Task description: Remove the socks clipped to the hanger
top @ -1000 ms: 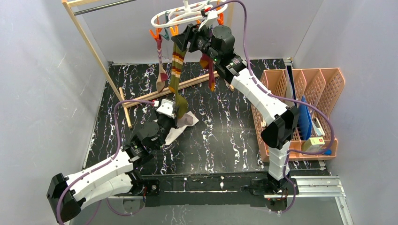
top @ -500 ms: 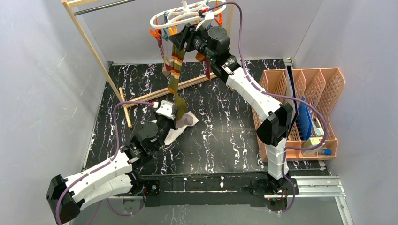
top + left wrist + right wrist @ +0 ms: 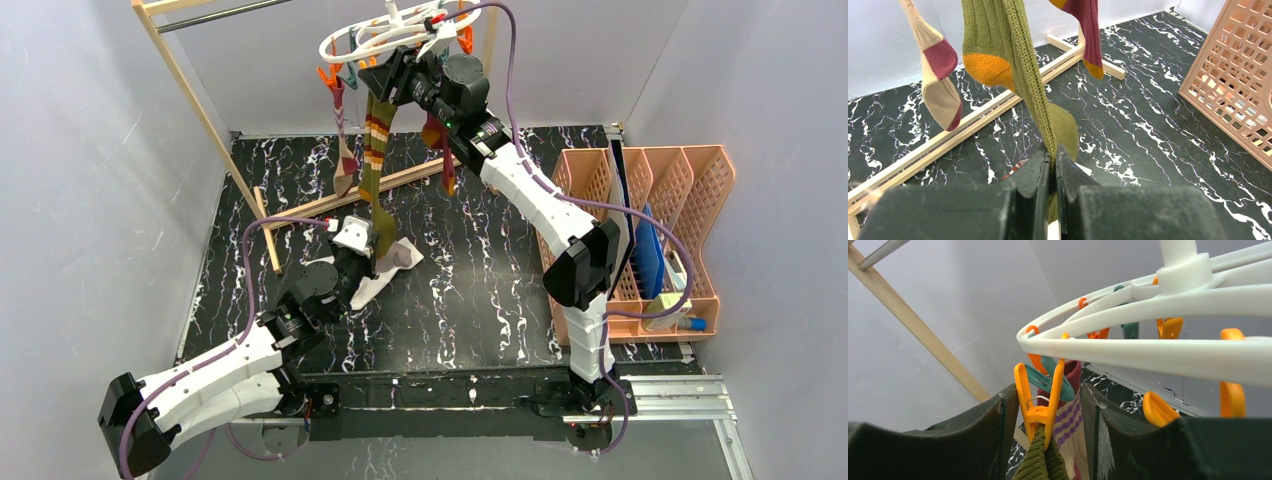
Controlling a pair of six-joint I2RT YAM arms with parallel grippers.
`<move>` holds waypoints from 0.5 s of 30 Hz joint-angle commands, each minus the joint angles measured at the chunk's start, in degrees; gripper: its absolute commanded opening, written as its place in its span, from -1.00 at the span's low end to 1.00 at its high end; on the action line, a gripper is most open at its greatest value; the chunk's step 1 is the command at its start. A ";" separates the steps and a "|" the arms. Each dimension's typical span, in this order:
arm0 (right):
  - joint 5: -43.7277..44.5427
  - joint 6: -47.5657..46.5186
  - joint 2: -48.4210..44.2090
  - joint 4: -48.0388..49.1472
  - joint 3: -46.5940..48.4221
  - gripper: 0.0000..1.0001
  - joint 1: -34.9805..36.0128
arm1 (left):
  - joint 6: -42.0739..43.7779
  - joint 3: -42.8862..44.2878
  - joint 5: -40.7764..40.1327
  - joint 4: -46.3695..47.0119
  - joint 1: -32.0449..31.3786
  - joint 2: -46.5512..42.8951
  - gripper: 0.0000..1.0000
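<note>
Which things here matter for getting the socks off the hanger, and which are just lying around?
Job: hanger, orange peg, green sock, tan sock, maroon sock, left gripper, right gripper.
Lying around: basket, box inside it.

The worktop (image 3: 470, 290) is black with white marble veining. A white sock (image 3: 372, 288) lies crumpled on it left of centre, and the base rails of a wooden rack (image 3: 305, 208) rest slantwise across its far half. A peach lattice basket (image 3: 705, 165) with upright dividers stands along its right edge, well apart from the sock.
</note>
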 commanded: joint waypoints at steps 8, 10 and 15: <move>0.20 1.55 -0.34 5.38 2.38 -0.04 -0.11 | -0.86 -1.33 -0.12 -0.70 -0.44 -0.84 -1.00; 0.16 1.62 -0.29 5.39 2.40 -0.10 -0.16 | -0.88 -1.29 -0.15 -0.65 -0.44 -0.78 -1.00; 0.07 1.64 -0.39 5.47 2.18 -0.30 -0.18 | -0.89 -1.20 -0.10 -0.53 -0.44 -0.35 -1.00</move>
